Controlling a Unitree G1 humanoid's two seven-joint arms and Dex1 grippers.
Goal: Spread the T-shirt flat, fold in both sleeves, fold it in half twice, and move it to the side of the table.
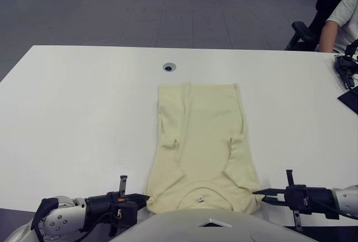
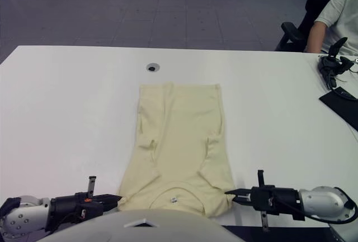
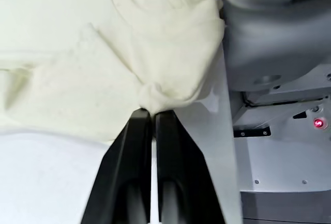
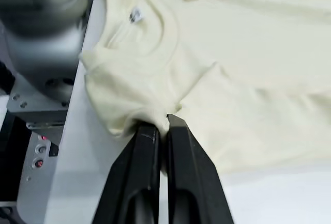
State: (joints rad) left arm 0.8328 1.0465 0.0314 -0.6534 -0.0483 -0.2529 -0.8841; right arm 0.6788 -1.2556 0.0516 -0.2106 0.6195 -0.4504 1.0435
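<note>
A pale yellow T-shirt [image 1: 201, 144] lies lengthwise on the white table [image 1: 78, 113], both sleeves folded in, its collar at the near edge and its hem far. My left gripper [image 1: 144, 199] is shut on the shirt's near left shoulder corner [image 3: 155, 97], the cloth bunched at its fingertips. My right gripper [image 1: 258, 194] is shut on the near right shoulder corner [image 4: 150, 113] in the same way. Both corners sit low at the table's near edge.
A round cable port [image 1: 168, 67] is set in the table just beyond the hem. Black gear [image 2: 335, 69] lies at the far right corner, beside a seated person [image 1: 341, 21]. Bare table stretches left and right of the shirt.
</note>
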